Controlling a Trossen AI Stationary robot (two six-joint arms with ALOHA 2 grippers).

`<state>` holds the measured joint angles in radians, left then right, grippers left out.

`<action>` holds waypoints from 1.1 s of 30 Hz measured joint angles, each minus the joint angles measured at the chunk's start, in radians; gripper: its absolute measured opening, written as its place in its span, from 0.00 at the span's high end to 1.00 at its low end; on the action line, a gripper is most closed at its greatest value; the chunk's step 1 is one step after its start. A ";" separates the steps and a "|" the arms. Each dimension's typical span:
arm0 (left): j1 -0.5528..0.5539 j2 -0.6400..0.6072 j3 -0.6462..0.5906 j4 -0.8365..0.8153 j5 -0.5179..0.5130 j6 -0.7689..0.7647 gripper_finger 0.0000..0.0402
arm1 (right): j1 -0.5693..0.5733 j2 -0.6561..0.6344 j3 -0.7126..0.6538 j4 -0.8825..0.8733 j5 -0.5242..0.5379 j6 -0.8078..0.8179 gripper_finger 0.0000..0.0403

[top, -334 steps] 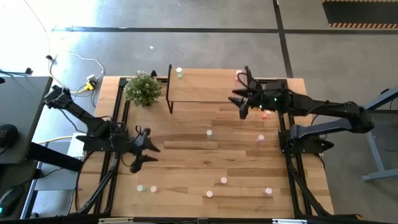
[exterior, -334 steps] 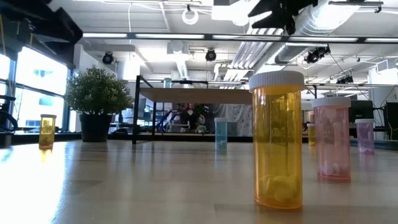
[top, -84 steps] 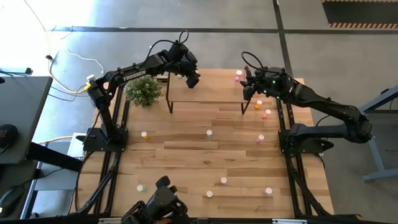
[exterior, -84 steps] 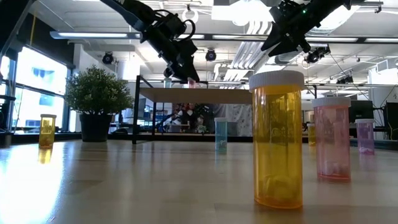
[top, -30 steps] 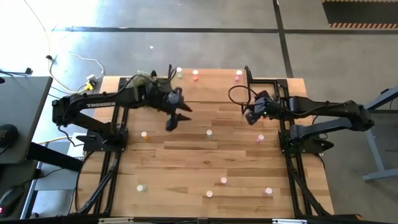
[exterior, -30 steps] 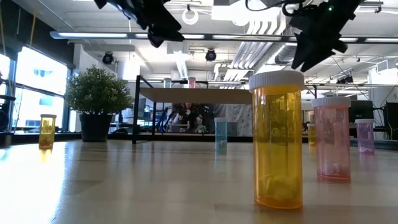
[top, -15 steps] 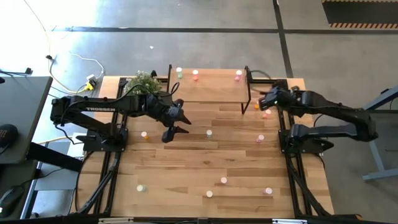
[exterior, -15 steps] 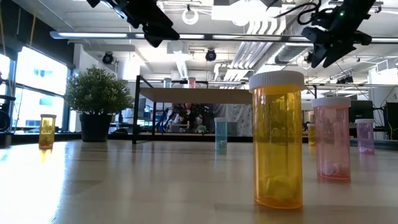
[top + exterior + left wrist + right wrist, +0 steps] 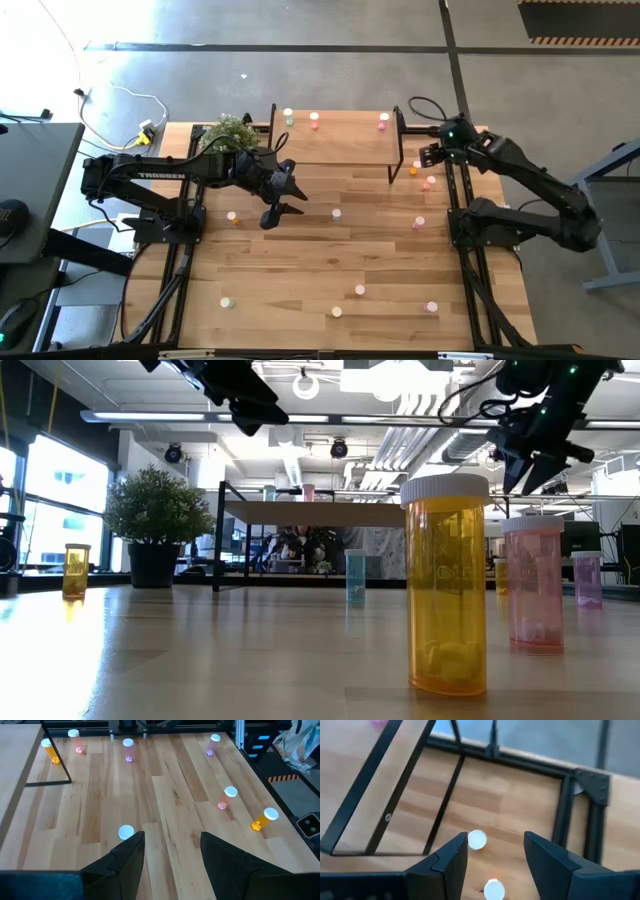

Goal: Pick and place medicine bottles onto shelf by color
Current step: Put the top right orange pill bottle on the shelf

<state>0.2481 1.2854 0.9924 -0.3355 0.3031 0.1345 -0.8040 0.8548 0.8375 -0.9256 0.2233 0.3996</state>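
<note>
Slatted pale wood makes up the table (image 9: 330, 260) we work over, set on a grey concrete floor, with a small potted plant (image 9: 229, 131) at about 10 o'clock. At 12 o'clock stands the shelf (image 9: 340, 148), a light wood top on thin black legs, and we count three capped bottles along its far edge: a pale green one (image 9: 288, 117), a pink one (image 9: 314, 120) and a magenta one (image 9: 383, 121). So we judge the sorting barely begun; most of the small medicine bottles are left on the table, among them a green-tinted bottle (image 9: 336, 213) near the centre, an orange bottle (image 9: 232, 216) at 9 o'clock, a cluster just beside the shelf's 3 o'clock leg, and several toward 6 o'clock. They are translucent plastic cylinders with white ribbed caps, smooth and easily toppled, we would guess. Our left gripper (image 9: 283, 198) hovers over the table in front of the shelf, jaws apart and empty. Our right gripper (image 9: 428, 157) hangs above the cluster at 2 o'clock, fingers likewise spread with nothing between them.
</note>
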 joint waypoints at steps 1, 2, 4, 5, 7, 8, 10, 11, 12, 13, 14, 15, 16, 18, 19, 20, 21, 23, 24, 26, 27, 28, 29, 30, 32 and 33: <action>0.000 0.000 0.000 0.000 0.000 0.000 0.54 | -0.027 0.003 -0.003 0.006 -0.043 -0.024 0.54; 0.000 0.000 0.000 0.000 0.000 0.000 0.54 | -0.052 0.010 -0.003 0.008 -0.081 -0.051 0.54; 0.000 0.000 0.000 0.000 0.000 0.000 0.54 | -0.088 0.026 -0.003 0.007 -0.136 -0.108 0.54; 0.000 0.000 0.000 0.000 0.000 0.000 0.54 | -0.101 0.035 -0.003 0.008 -0.154 -0.142 0.54; 0.000 0.000 0.000 0.000 0.000 0.000 0.54 | -0.118 0.058 -0.003 0.008 -0.179 -0.220 0.54; 0.000 0.000 0.000 0.000 0.000 0.000 0.54 | -0.122 0.070 -0.003 0.009 -0.186 -0.262 0.54; 0.000 0.000 0.000 0.000 0.000 0.000 0.54 | -0.128 0.098 -0.003 0.011 -0.211 -0.341 0.54; 0.000 0.000 0.000 0.000 0.000 0.000 0.54 | -0.131 0.114 -0.003 0.010 -0.226 -0.378 0.54; 0.000 0.000 0.000 0.000 0.000 0.000 0.54 | -0.134 0.131 -0.003 0.010 -0.242 -0.418 0.54; 0.000 0.000 0.000 0.000 0.000 0.000 0.54 | -0.136 0.147 -0.003 0.007 -0.259 -0.466 0.54; 0.000 0.000 0.000 0.000 0.000 0.000 0.54 | -0.138 0.165 -0.003 -0.001 -0.274 -0.514 0.54; 0.000 0.000 0.000 0.000 0.000 0.000 0.54 | -0.139 0.183 -0.003 -0.009 -0.285 -0.554 0.54; 0.000 0.000 0.000 0.000 0.000 -0.001 0.54 | -0.138 0.202 -0.003 -0.014 -0.290 -0.587 0.54; 0.000 0.000 0.000 0.000 0.000 -0.006 0.54 | -0.138 0.233 -0.003 -0.028 -0.294 -0.635 0.54; 0.000 0.000 0.000 0.001 0.000 -0.012 0.54 | -0.138 0.249 -0.003 -0.038 -0.294 -0.649 0.54; 0.000 0.000 0.001 0.003 0.000 -0.017 0.54 | -0.138 0.262 -0.003 -0.047 -0.289 -0.661 0.54; 0.000 0.000 0.001 0.004 0.000 -0.019 0.54 | -0.138 0.271 -0.003 -0.054 -0.283 -0.670 0.54; 0.000 0.000 0.001 0.008 0.000 -0.019 0.54 | -0.138 0.286 -0.003 -0.057 -0.276 -0.681 0.54; 0.000 0.000 0.001 0.012 0.000 -0.020 0.54 | -0.138 0.293 -0.003 -0.053 -0.276 -0.689 0.54; 0.000 0.000 0.001 0.026 0.000 -0.027 0.54 | -0.138 0.307 -0.003 -0.038 -0.290 -0.694 0.54; 0.000 0.000 0.001 0.030 0.000 -0.027 0.54 | -0.138 0.316 -0.003 -0.025 -0.303 -0.693 0.54; 0.000 0.000 0.001 0.032 0.000 -0.027 0.54 | -0.138 0.326 -0.003 -0.015 -0.307 -0.689 0.54; 0.000 0.000 0.001 0.035 0.000 -0.027 0.54 | -0.138 0.335 -0.003 -0.008 -0.307 -0.686 0.54; 0.000 0.000 0.001 0.038 0.000 -0.027 0.54 | -0.138 0.344 -0.003 -0.003 -0.308 -0.676 0.54; 0.000 0.000 0.001 0.042 0.000 -0.020 0.54 | -0.138 0.366 -0.003 0.008 -0.308 -0.659 0.54; 0.000 0.000 0.001 0.042 0.000 -0.019 0.54 | -0.138 0.376 -0.003 0.006 -0.310 -0.656 0.54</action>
<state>0.2478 1.2858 0.9936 -0.2939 0.3031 0.1157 -0.9421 1.2304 0.8341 -0.9199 -0.0864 -0.2562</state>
